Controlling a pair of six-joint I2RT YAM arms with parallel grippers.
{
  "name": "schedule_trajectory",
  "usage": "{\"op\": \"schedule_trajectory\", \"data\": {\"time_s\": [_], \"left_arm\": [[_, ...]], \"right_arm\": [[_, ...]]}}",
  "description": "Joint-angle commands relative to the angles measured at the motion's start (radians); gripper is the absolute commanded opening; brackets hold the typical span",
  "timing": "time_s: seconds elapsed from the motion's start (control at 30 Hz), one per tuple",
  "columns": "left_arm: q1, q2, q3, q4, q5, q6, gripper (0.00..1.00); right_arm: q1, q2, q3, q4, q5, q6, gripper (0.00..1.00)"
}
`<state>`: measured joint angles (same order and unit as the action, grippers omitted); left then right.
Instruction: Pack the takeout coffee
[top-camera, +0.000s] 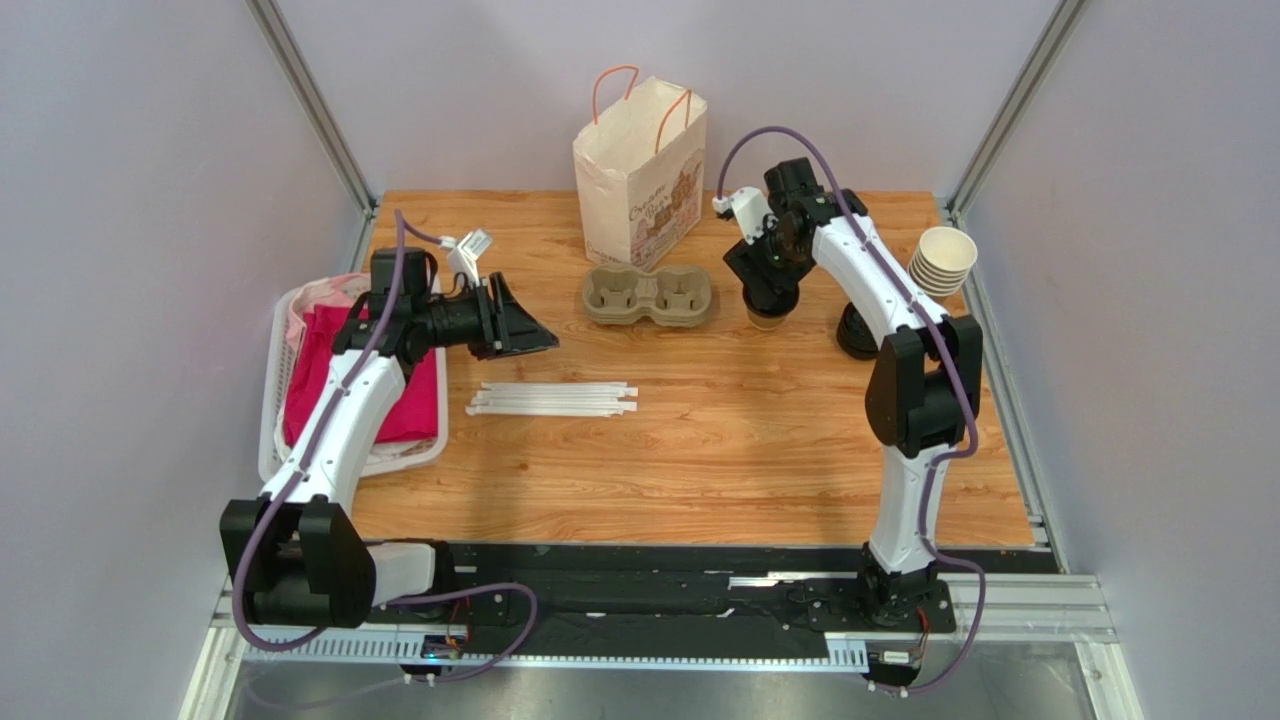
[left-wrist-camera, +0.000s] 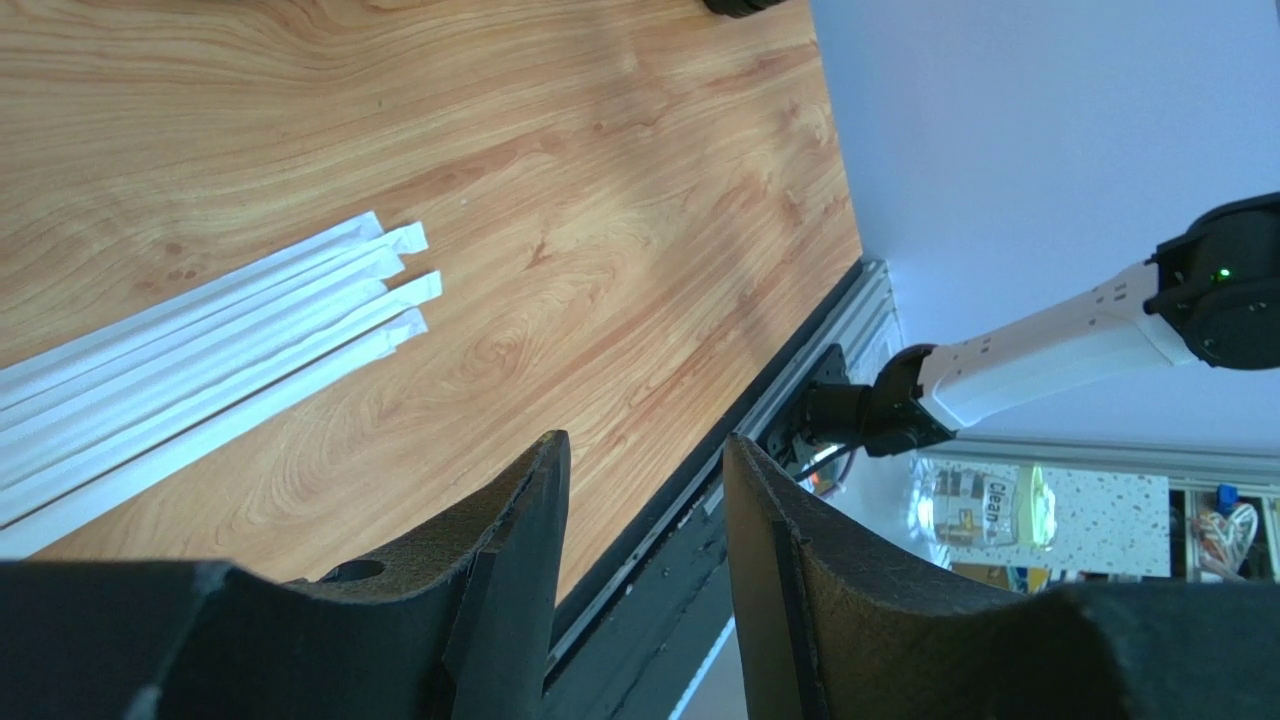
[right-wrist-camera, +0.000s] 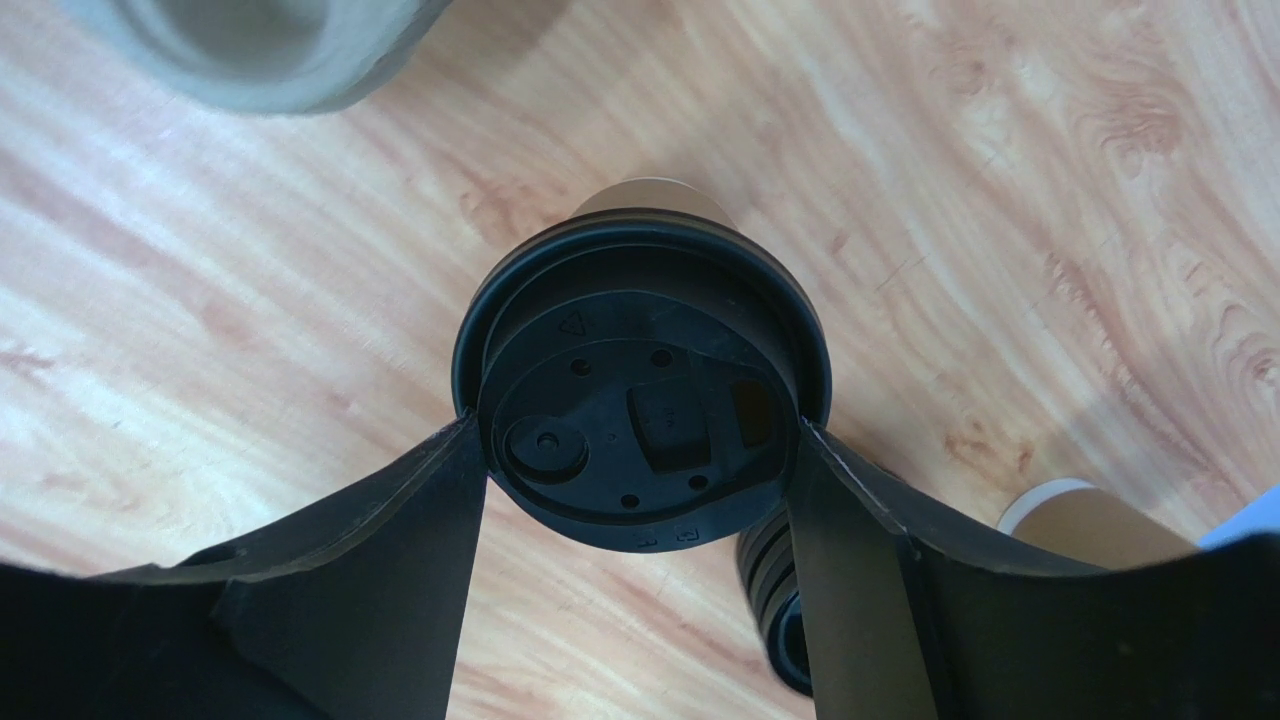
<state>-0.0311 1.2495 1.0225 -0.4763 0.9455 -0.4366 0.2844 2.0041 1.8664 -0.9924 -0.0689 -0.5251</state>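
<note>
Right jaws (2 fingers (right-wrist-camera: 361, 585)) grip the takeout coffee (right-wrist-camera: 646, 398) at its lid.

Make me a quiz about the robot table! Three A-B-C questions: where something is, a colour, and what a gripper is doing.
1. Where is the cup carrier? A. in front of the paper bag B. inside it C. on the takeout coffee
2. What colour is the coffee's lid? A. white B. pink C. black
3. What is the right gripper doing? A. lifting the bag B. gripping the coffee's lid C. pointing upward
Answers: A, it lies on the wood before the bag; C, the right wrist view shows it black; B, a finger touches each side of the lid.
</note>
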Motion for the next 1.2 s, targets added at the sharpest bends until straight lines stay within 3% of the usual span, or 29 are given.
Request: {"op": "schedule_trajectory", "data": {"time_s": [0.0, 0.33, 0.5, 0.63, 0.7, 0.87, 1.17], "left_arm": [[0.01, 0.008, 0.044, 0.005, 0.03, 0.03, 0.51], [0.011, 0.021, 0.048, -0.001, 0.026, 0.036, 0.5], [0.011, 0.018, 0.039, 0.004, 0.022, 0.033, 0.5], [0.011, 0.021, 0.036, 0.013, 0.022, 0.027, 0.5], [0.011, 0.021, 0.036, 0.013, 0.024, 0.027, 0.5], [0.011, 0.022, 0.036, 0.015, 0.021, 0.027, 0.5], [0.011, 0.048, 0.091, 0.011, 0.007, 0.056, 0.5]], "right_arm": [[-0.043, 0.067, 0.151, -0.023, -0.023, -0.027, 0.6], [-0.149, 0.222, 0.342, -0.133, -0.161, 0.057, 0.6], [-0.174, 0.232, 0.347, -0.146, -0.193, 0.077, 0.61], [-0.174, 0.231, 0.343, -0.147, -0.195, 0.077, 0.7], [-0.174, 0.231, 0.343, -0.149, -0.195, 0.08, 0.8], [-0.172, 0.219, 0.343, -0.147, -0.209, 0.092, 0.95], [-0.172, 0.145, 0.421, -0.129, -0.187, 0.109, 0.97]]}}
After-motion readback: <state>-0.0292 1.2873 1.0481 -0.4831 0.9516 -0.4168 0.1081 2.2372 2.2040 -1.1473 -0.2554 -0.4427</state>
